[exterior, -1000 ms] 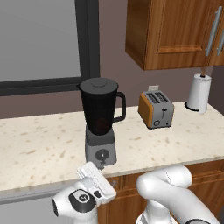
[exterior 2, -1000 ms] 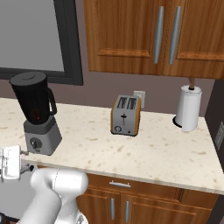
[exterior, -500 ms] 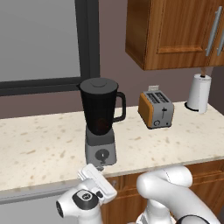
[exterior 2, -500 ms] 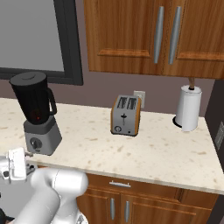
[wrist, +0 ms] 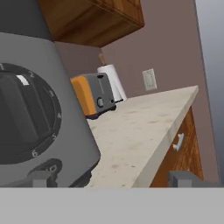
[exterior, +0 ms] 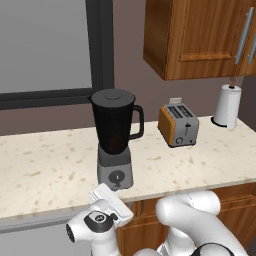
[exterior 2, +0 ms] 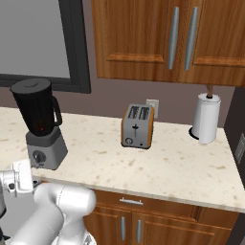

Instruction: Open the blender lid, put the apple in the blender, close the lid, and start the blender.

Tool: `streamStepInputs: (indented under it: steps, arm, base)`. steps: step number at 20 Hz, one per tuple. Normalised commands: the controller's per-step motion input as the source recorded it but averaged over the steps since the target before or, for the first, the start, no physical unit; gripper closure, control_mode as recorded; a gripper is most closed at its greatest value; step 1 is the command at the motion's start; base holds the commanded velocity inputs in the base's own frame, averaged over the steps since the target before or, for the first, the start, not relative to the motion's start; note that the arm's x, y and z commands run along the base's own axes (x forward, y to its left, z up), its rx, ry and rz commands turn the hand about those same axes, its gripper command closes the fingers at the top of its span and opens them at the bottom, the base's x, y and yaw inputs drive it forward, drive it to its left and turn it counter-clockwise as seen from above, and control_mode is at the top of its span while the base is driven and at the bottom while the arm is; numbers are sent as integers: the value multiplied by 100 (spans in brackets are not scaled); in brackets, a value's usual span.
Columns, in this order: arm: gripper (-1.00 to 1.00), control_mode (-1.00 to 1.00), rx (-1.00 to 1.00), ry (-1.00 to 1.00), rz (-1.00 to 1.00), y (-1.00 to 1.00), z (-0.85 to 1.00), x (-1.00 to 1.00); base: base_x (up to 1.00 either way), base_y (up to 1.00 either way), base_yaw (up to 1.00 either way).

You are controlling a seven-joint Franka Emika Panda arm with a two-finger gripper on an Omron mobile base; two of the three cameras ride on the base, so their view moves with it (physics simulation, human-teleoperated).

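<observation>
- The tall smoky-black blender jar on its grey boxy base (exterior: 115, 145) stands near the front edge of the speckled beige counter (exterior: 45, 170), with the round flat black lid (exterior: 113, 94) seated on the rim.
- The small red apple (exterior: 116, 143) shows dimly inside the jar.
- The gripper (wrist: 111, 178) sits right at the round front dial (wrist: 24, 116), fingers spread wide, holding nothing.
- Risk: the dial lies off to one side of the fingers, so closing may miss it or shove the base backwards.

The blender (wrist: 39, 127) carries numerals around its front dial (wrist: 26, 118). Legible in the hand view: "1" at upper left, "2" above, "3" at right, "6" at lower right. Other numerals are unclear.
</observation>
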Motion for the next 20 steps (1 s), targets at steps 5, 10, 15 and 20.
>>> streamStepInputs:
  steps: [5, 10, 15, 20]
  arm:
    - [-100, -100, 0, 0, 0, 0, -14, 22]
    - [-100, -100, 0, 0, 2, 0, -35, 11]
    - [-100, -100, 0, -4, 2, 0, -6, 17]
    - [-100, -100, 0, -7, 2, 0, -1, 5]
  base:
    - [0, 0, 0]
    - [0, 0, 0]
    - [0, 0, 0]
    - [0, 0, 0]
